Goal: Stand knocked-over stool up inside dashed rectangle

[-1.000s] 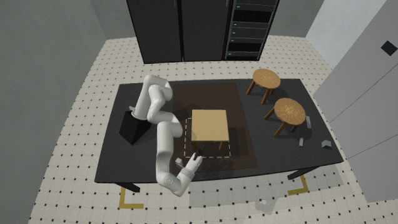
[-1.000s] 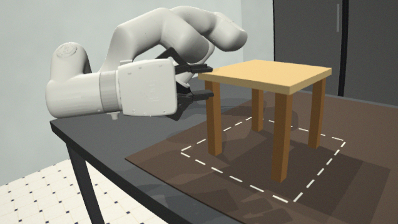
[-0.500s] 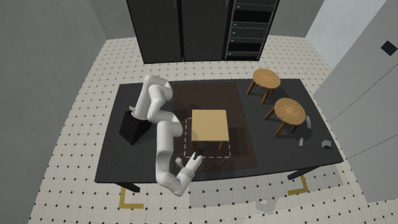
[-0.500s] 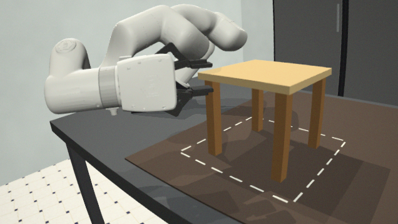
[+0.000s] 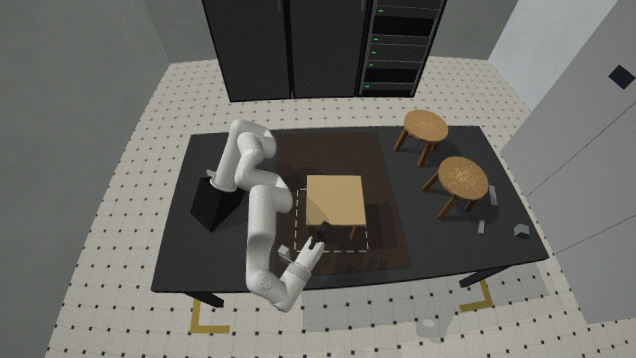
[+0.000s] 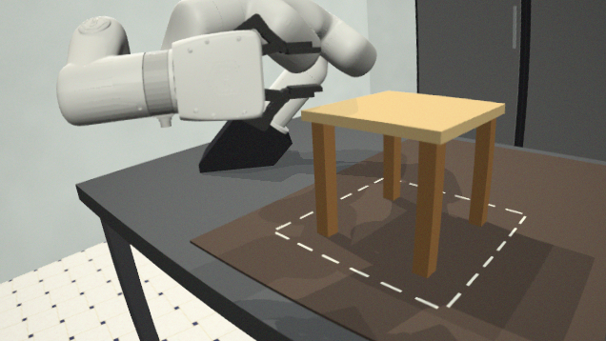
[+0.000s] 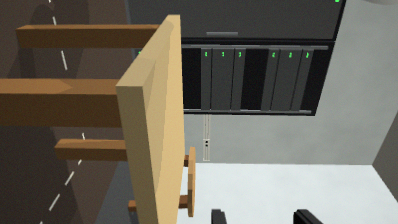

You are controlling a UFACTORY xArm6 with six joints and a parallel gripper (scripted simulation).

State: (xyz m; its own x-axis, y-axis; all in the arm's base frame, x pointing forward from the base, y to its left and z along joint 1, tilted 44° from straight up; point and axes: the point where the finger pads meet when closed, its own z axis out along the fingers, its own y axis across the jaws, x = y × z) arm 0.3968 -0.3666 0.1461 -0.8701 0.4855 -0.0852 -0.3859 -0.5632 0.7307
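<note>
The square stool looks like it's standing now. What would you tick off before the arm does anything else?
1. Stool upright on its feet: ok, the seat is level and on top.
2. All four legs inside the dashed rectangle: ok in the exterior view; the top view hides the far legs under the seat.
3. Gripper let go: ok, its fingers are parted with nothing between them.
4. Gap between fingers and seat edge: ok, the lower finger ends just short of the seat corner.
5. Path to pull back: ok, bare table lies below the arm.
6. Two round stools out of the way: ok, they stand at the table's far end.
</note>
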